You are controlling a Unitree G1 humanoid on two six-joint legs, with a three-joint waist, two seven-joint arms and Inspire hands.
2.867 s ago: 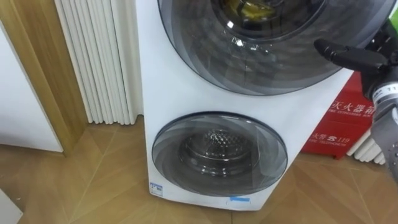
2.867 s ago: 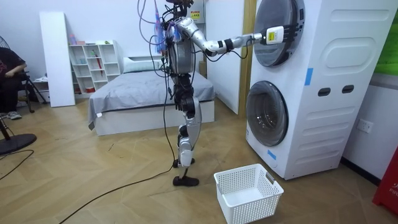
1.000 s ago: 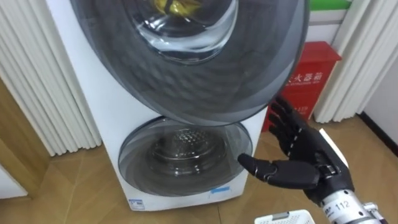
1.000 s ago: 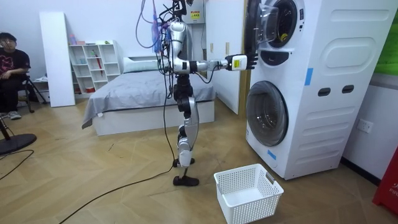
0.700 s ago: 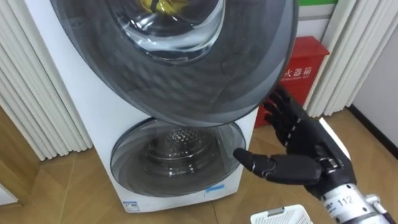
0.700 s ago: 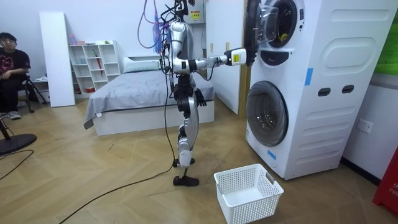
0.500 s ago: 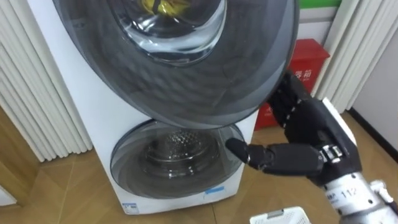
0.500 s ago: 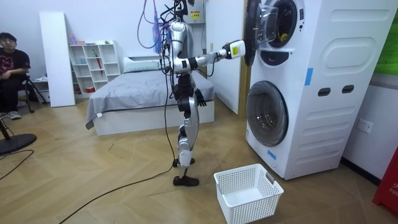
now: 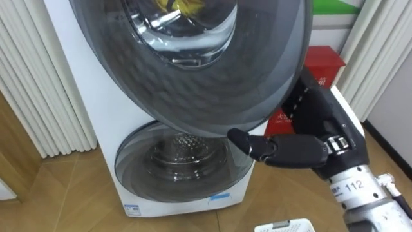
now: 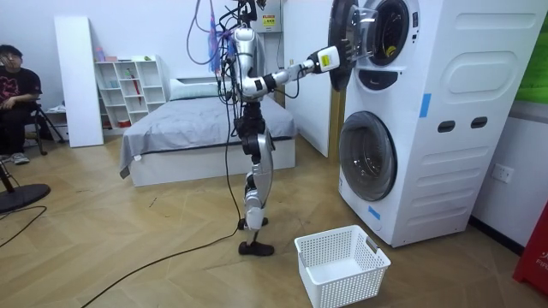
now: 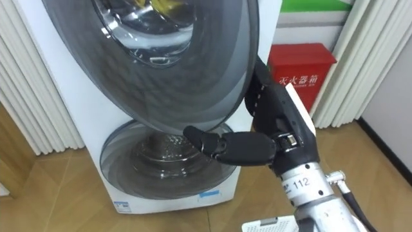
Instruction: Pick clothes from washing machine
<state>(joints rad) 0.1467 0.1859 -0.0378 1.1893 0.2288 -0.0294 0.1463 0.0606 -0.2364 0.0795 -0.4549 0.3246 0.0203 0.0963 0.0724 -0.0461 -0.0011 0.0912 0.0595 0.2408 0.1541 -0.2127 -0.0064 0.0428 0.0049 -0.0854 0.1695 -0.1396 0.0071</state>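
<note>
With the right hand (image 9: 322, 125) laid against the rim of the upper door (image 9: 193, 84), fingers straight and thumb outstretched, the door is best swung fully aside before the yellow clothes (image 9: 185, 5), glimpsed inside the drum, are reached for.

The tall white stacked washing machine (image 10: 479, 85) stands before the robot. Its round dark glass upper door (image 9: 193, 84) hangs swung out over the round lower door (image 9: 174, 174) beneath it. The robot's right hand (image 9: 322, 129) sits at that upper door's right edge. Behind the hand, right of the machine, stands a red box (image 9: 325, 64); white ribbed panels (image 9: 38, 84) stand on the machine's left. A white plastic lattice basket (image 10: 342, 265) lies on the floor before the machine, and a grey-covered bed (image 10: 188, 128) lies behind the robot.
</note>
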